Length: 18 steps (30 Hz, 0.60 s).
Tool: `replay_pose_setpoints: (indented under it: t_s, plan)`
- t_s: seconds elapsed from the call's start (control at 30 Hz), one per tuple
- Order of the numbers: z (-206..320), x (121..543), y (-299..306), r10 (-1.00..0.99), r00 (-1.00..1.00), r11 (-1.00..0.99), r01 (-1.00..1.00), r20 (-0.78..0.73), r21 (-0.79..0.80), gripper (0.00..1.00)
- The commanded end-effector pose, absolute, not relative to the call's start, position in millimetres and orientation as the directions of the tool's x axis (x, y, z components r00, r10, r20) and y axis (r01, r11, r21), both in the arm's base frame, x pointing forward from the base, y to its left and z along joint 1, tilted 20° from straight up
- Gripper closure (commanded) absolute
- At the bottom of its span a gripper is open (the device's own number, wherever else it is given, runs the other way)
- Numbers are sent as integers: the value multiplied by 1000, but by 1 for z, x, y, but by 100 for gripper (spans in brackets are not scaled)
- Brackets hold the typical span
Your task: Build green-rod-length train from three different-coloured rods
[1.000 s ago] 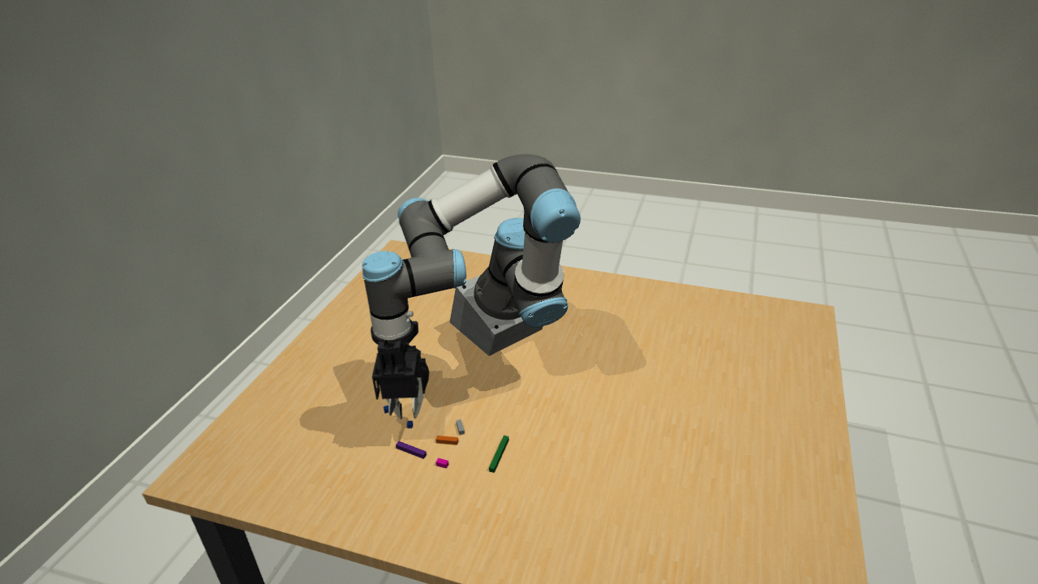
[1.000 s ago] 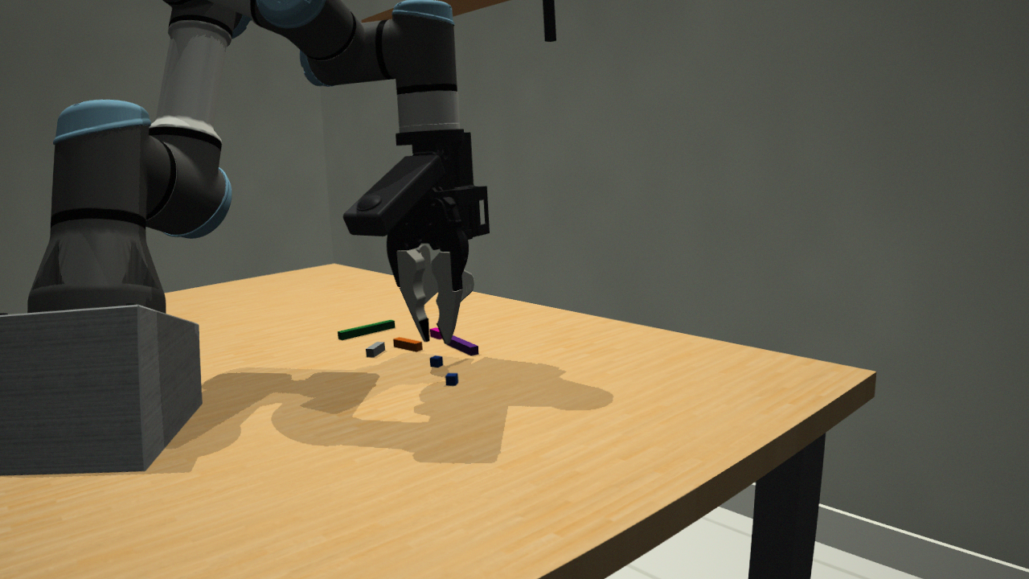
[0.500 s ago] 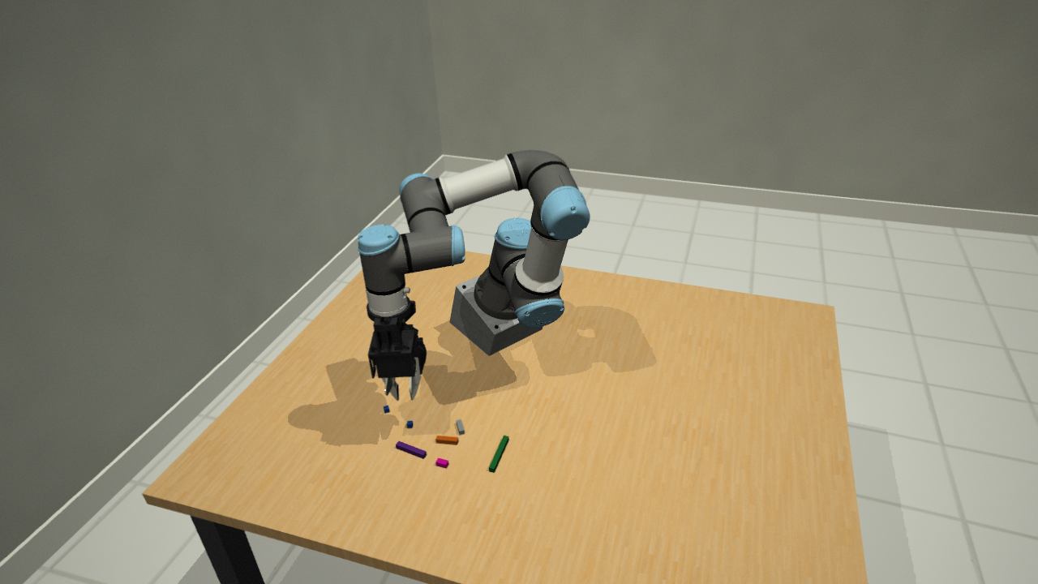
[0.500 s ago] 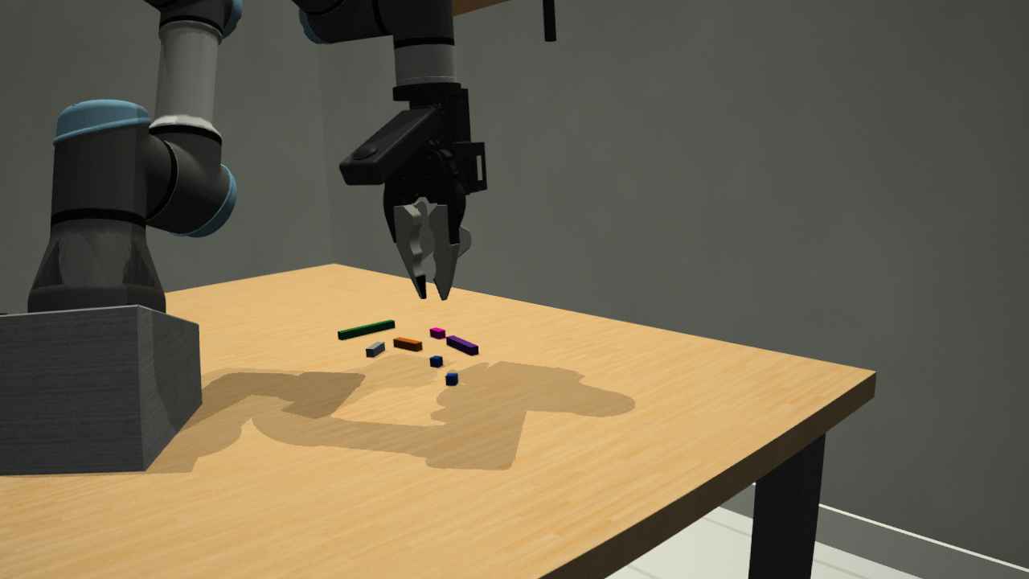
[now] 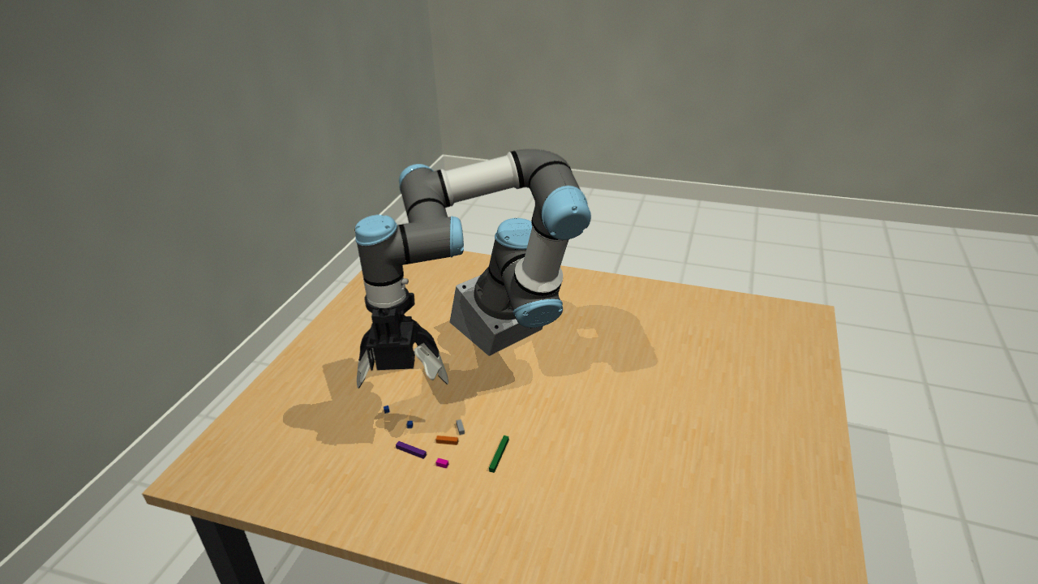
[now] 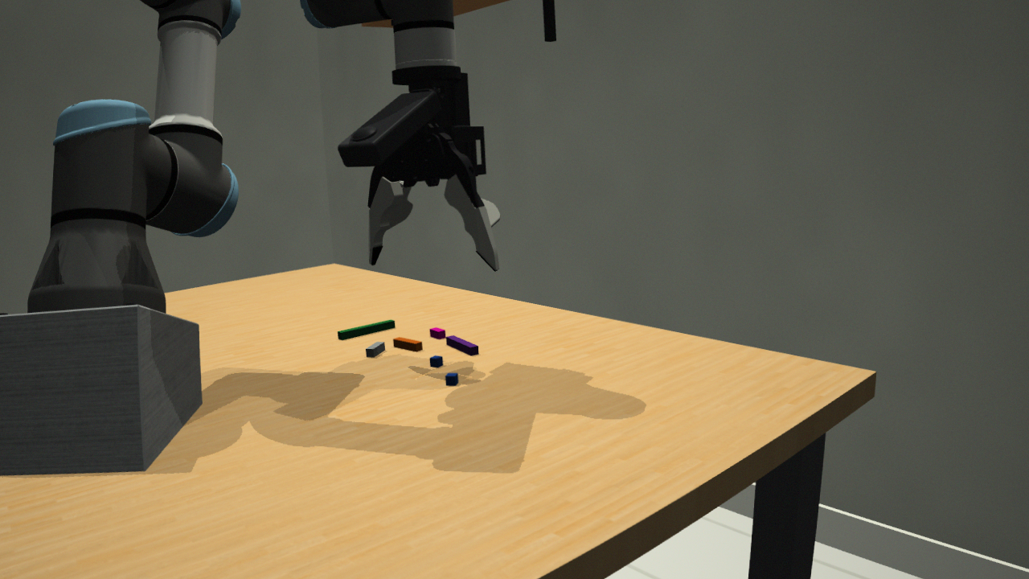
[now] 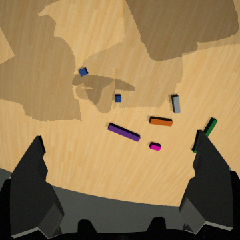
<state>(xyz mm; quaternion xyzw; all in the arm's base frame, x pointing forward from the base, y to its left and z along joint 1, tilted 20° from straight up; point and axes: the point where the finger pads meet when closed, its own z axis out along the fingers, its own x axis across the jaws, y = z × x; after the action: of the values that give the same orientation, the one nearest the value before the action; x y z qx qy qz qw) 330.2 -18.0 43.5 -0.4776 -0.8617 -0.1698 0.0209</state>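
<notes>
Above the wooden desk (image 5: pixel 653 435) (image 6: pixel 683 374) (image 7: pixel 83 167), the black claw with grey fingers (image 5: pixel 402 384) (image 6: pixel 434 266) is held high, released and spread wide, nothing gripped. No train is formed; all rods lie apart.

Sum to be matched: eight, as set by the long green rod (image 5: pixel 498 453) (image 6: pixel 366 330) (image 7: pixel 211 127). Best answered by the short orange rod (image 5: pixel 447 440) (image 6: pixel 407 344) (image 7: pixel 161 122), the small grey rod (image 5: pixel 460 427) (image 6: pixel 375 350) (image 7: pixel 177 104) and one blue cube-like rod, probably the nearer (image 5: pixel 409 423) (image 6: pixel 436 361) (image 7: pixel 118 98). Purple and magenta are ruled out: eight is reached by only two.

Step in hand, as judged: a first rod to be approached. Orange could be left as anchor and grey brought to its end. Grey is set crosswise to orange, so the wrist should be turned to its long sides and the rod squared before release. Fingers are best narrowed before descent, lest neighbours be nudged. Blue should be added last, lowered gently; it is easily skewed.

Pose: the jointed grey-and-blue arm (image 5: pixel 482 178) (image 6: pixel 186 71) is arched out from its base, elbow raised, claw pointed down.

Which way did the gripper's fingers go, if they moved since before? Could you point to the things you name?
Yes: the gripper (image 5: pixel 402 384) (image 6: pixel 434 267) (image 7: pixel 119 135) opened its fingers wide and rose from the tabletop (image 5: pixel 689 406) (image 6: pixel 288 518) (image 7: pixel 100 177).
</notes>
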Motion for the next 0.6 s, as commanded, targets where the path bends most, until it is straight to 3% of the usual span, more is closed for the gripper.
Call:
replay_pose_setpoints:
  t_s: [0.0, 0.57]
  plan:
    - [45, 331, -19, 816, -543, 486, 830, 196, 273, 0]
    - [45, 328, -11, 807, -558, 501, 820, 191, 277, 0]
